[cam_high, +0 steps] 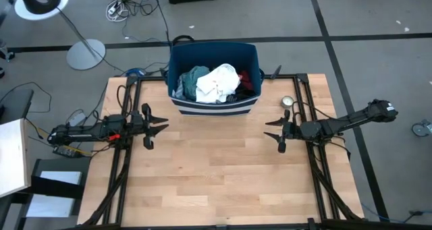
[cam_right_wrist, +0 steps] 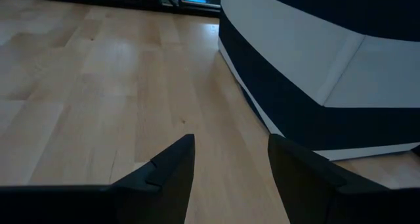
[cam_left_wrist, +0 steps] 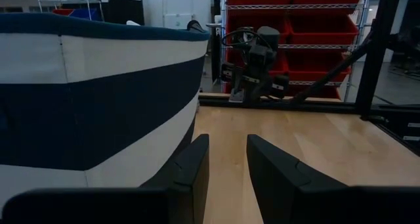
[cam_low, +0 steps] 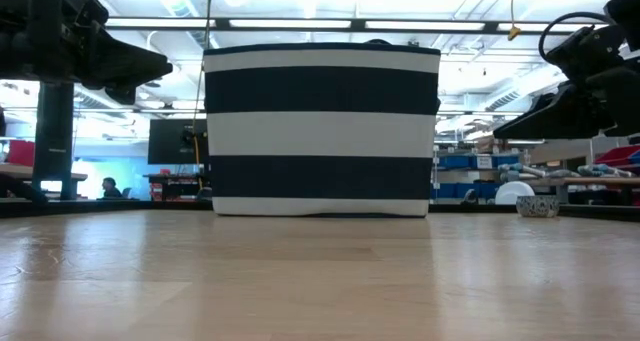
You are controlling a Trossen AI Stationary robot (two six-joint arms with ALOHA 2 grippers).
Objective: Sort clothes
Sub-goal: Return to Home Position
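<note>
High view shows the clothes (cam_high: 216, 83) heaped in the bin (cam_high: 213, 50) at the far side of the counter (cam_high: 216, 183), left claw (cam_high: 162, 124) and right claw (cam_high: 268, 129) both spread and empty nearby, so a careless swing could, I think, nudge the bin and spill the heap.

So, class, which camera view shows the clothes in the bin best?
The high view: it looks straight down into the bin, showing the clothes piled inside. The low view and both wrist views show only the bin's striped wall; the clothes are hidden.
</note>
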